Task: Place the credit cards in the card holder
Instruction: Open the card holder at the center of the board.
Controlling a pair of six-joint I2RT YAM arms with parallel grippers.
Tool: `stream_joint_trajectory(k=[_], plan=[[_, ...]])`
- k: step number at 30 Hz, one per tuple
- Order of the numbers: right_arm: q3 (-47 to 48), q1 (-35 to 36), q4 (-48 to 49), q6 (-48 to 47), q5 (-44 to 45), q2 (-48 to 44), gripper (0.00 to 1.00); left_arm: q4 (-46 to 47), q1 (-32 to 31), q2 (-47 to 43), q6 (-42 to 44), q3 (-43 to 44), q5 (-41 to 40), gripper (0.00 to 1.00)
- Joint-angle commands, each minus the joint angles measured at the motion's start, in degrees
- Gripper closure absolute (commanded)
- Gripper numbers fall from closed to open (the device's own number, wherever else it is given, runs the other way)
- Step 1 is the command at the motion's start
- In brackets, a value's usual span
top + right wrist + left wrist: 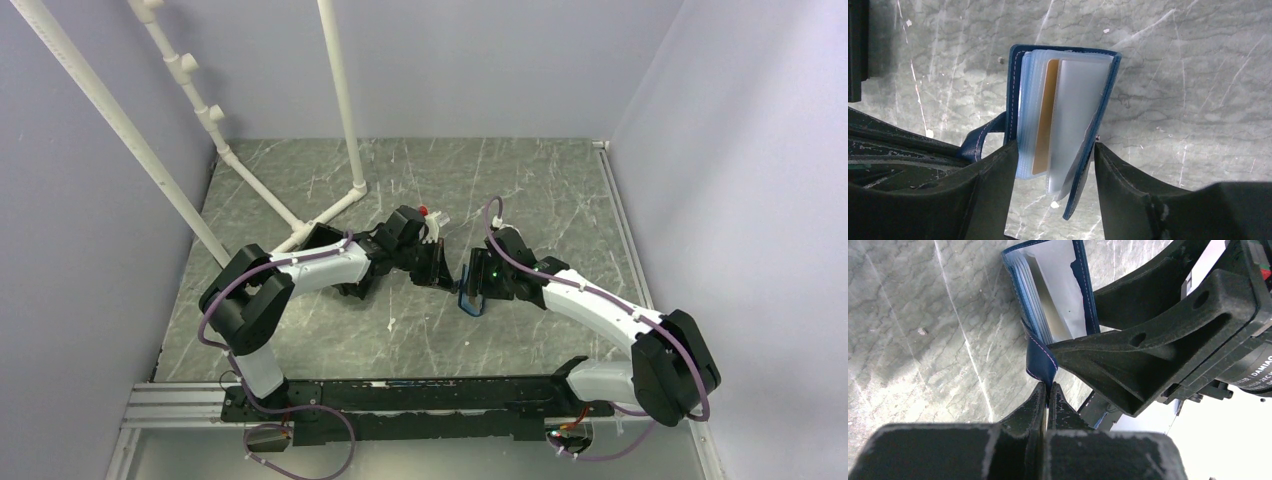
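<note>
The card holder (1015, 90), a navy-blue wallet, hangs open above the table between both grippers; in the top view it (469, 301) is a small blue shape. Its clear sleeves fan out. An orange-tan credit card (1044, 115) sits in one sleeve and a pale whitish card (1075, 115) in the one beside it. My right gripper (1054, 146) straddles the wallet, one finger against each cover. My left gripper (1048, 386) is shut on the wallet's snap tab (1042, 360). In the top view the left gripper (440, 272) and the right gripper (473, 293) meet at mid-table.
A white pipe frame (300, 215) stands at the back left of the grey marbled table (560, 200). A small red-topped white piece (426, 213) lies behind the left wrist. Purple walls close in three sides. A black rail (420, 395) runs along the near edge.
</note>
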Motion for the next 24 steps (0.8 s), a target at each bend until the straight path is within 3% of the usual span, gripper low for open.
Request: stream_joint_trajectory(k=[1,13,15,19,24], plan=[[0.03,0.05,-0.03,0.85,3.08,0.17,0.43,1.39,0.12,-2.92,0.15,0.18,0.87,1.00],[-1.06,-0.08,-0.53,1.86,4.66,-1.61,0.68,-0.82,1.48,-4.51,1.19,-1.64,-2.21,1.00],[-1.22,-0.11,-0.23,1.78,4.35,-1.65,0.66,-1.22,1.64,-4.69,1.36,-1.73,-2.41,1.00],[-1.27,-0.32,0.65,1.24,3.39,-1.32,0.52,-1.33,1.77,-4.86,1.39,-2.05,-2.09,1.00],[-1.47,-0.49,0.55,0.94,3.38,-0.75,0.48,-1.41,1.83,-4.98,1.47,-2.21,-2.15,1.00]])
